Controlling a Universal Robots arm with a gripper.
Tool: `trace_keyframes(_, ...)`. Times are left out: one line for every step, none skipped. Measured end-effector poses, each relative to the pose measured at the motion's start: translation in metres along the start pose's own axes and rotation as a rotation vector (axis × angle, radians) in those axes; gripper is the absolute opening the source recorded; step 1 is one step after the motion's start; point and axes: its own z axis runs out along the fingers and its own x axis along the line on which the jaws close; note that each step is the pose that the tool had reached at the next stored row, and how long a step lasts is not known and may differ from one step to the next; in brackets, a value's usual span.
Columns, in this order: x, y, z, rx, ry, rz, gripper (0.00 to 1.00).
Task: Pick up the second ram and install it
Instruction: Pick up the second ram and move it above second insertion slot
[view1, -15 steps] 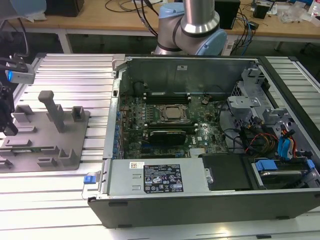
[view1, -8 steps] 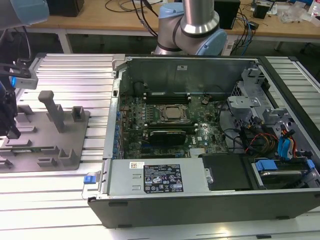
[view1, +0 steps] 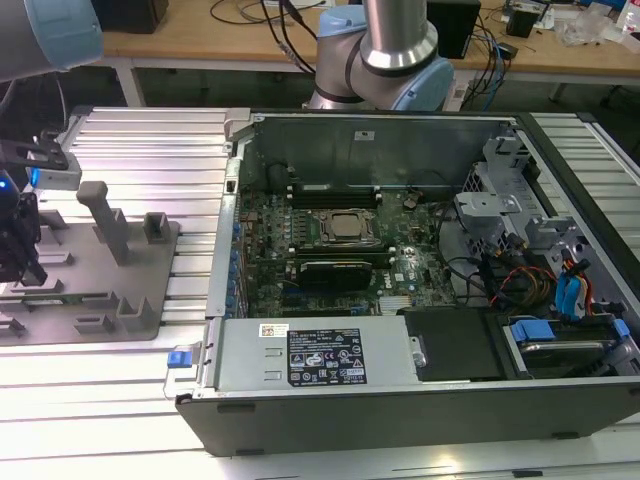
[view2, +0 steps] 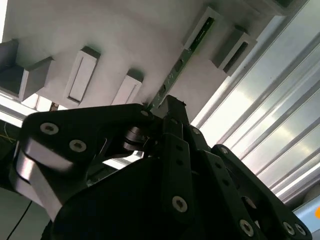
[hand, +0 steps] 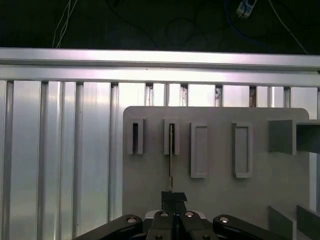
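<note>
**Desk:** What does the exterior view give you?

**Me:** My gripper (view1: 28, 268) hangs low over the grey tray (view1: 160, 262) at the exterior view's left, well apart from the open computer case (view1: 480, 400). I judge I'm on the pick-up, with none of the install begun.

**Desk:** And the first wrist view?

**Me:** There the second ram (hand: 171, 155) shows edge-on, a thin line standing on the tray. Its far end sits inside a slot (hand: 171, 137), and its near end runs on beneath my fingertips (hand: 181, 196). The fingers are drawn together with nothing between them, so I take it as not yet pinched.

**Desk:** Does the second wrist view agree?

**Me:** Yes. The green stick slants away from the fingertips across the tray, and its far end is tucked in the same slot.

**Desk:** What does the next move call for?

**Me:** As I read it, open fingers, then a move down around the stick to grip it. The case is a long way off, so the stick must stay square in the grip.
</note>
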Motion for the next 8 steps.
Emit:
trace_keyframes(0.0001,0.0006,0.0032,0.0040,0.0001,0.000,0.08)
trace_keyframes(0.0000,0.0009,0.0063,0.0079,0.0002,0.000,0.08)
trace_keyframes(0.0001,0.0013,0.0092,0.0124,0.0003,0.000,0.08)
trace_keyframes(0.0000,0.0016,0.0104,0.0139,0.0004,0.000,0.08)
trace_keyframes(-0.0001,0.0020,0.0115,0.0153,0.0003,0.000,0.08)
trace_keyframes(-0.0001,0.0026,0.0126,0.0163,0.0003,0.000,0.08)
trace_keyframes(-0.0001,0.0037,0.0135,0.0168,0.0003,0.000,0.08)
trace_keyframes(-0.0001,0.0052,0.0148,0.0176,0.0004,0.000,0.08)
